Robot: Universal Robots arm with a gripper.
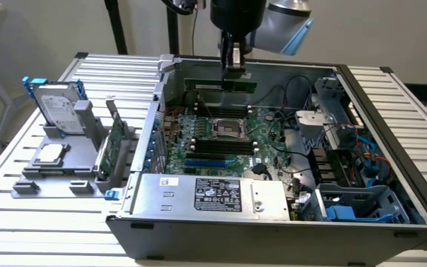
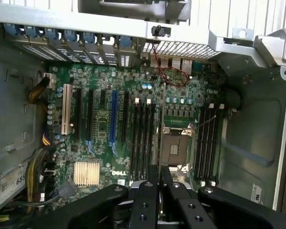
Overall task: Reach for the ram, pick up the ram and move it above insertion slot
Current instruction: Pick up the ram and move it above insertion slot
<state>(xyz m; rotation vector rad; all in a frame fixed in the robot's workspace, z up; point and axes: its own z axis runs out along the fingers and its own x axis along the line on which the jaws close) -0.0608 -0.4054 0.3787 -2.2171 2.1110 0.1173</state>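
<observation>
In the exterior view my gripper (image 1: 233, 71) hangs over the back of the open computer case, shut on the ram (image 1: 206, 85). The ram is a thin green stick held level and lengthwise, clear above the motherboard (image 1: 262, 139). Long black memory slots (image 1: 221, 146) lie in parallel rows on the near side of the square silver processor socket (image 1: 227, 128), with more beyond it, under the ram. In the wrist view the black fingers (image 2: 152, 191) stand close together above the board. The slots (image 2: 143, 138) run beside the socket (image 2: 175, 149), and a second group (image 2: 207, 143) lies on its other side.
A silver hard drive (image 1: 56, 105) and a wider green expansion card (image 1: 109, 146) stand in a grey holder on the exterior view's left. The power supply (image 1: 206, 192) fills the case's near side. Cables and a drive cage (image 1: 362, 206) crowd the right. A short blue slot (image 1: 209, 163) lies near the memory slots.
</observation>
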